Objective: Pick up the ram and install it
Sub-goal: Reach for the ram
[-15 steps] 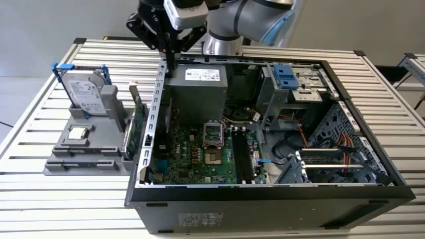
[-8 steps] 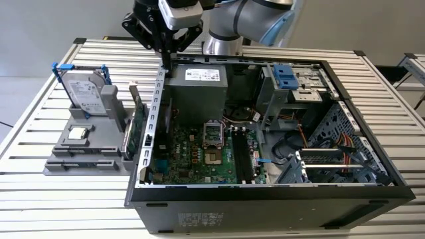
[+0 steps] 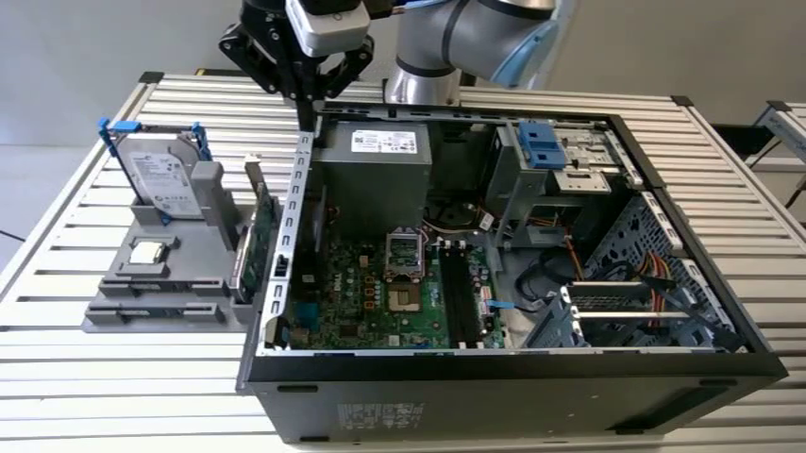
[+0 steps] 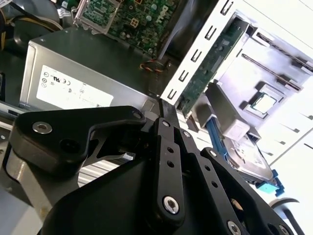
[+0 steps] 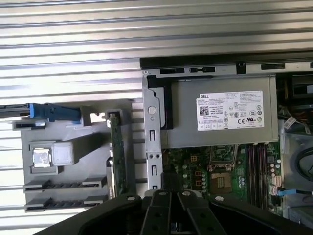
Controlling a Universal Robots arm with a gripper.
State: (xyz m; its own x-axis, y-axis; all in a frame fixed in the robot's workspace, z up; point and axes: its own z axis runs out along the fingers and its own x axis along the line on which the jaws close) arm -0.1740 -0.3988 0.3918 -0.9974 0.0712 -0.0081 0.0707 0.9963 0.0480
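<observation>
My tool (image 3: 306, 115) hangs at the upper left of the exterior view, jaws drawn narrow, over the open computer case (image 3: 504, 370), near its perforated wall and the power supply (image 3: 372, 175). Whether anything is pinched I cannot tell. Beyond the wall, a long green board (image 3: 256, 247) stands on edge in the grey holder (image 3: 126, 316). I cannot confirm it is the ram. Farther out: processor (image 3: 147, 252), hard drive (image 3: 161, 179).
</observation>
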